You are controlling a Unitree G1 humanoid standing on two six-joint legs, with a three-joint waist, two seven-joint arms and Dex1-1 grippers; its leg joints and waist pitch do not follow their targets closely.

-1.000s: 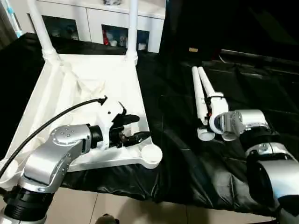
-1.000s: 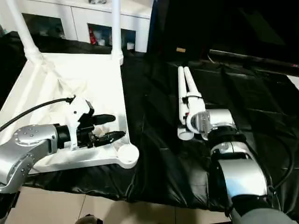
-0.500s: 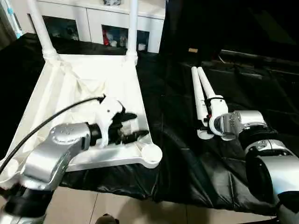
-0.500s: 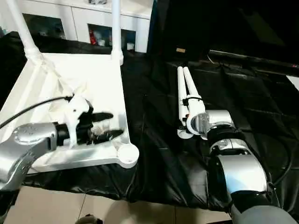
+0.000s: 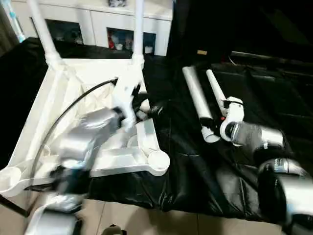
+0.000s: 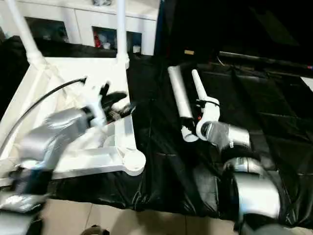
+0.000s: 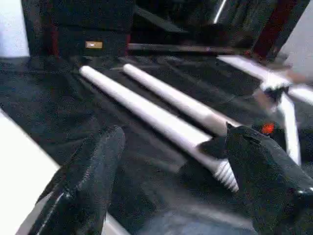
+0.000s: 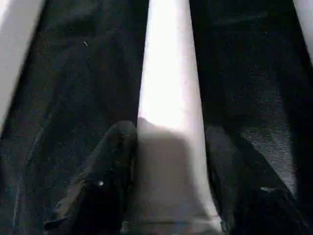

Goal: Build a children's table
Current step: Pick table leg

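Our right gripper (image 8: pixel 166 186) pinches one white tube leg (image 5: pixel 198 103) between its two black fingers (image 8: pixel 105 171), near the leg's lower end, and that leg lies slanted above the black cloth (image 5: pixel 195 166) that covers the work surface. We see a second loose leg (image 5: pixel 215 87) just beside it on the cloth, partly hidden behind our right wrist. Our left gripper (image 7: pixel 171 161) is spread wide with nothing between its fingers, hanging at the right edge of the tabletop (image 5: pixel 98 98) and pointing toward the two loose legs; in the head views the left arm is smeared, so its outline is hard to make out. From the left wrist view we can see a ribbed, screw-like tip on the nearer leg. The white tabletop rests upside down on the left part of the cloth, ribbed underside up, with an empty round socket (image 5: pixel 159 160) at its near right corner and another (image 5: pixel 10 177) at its near left corner. Two legs (image 5: pixel 138 27) stand upright in the far corners, their tops cut off by the picture edge. Behind them is a white cabinet (image 5: pixel 98 24) with glass doors.
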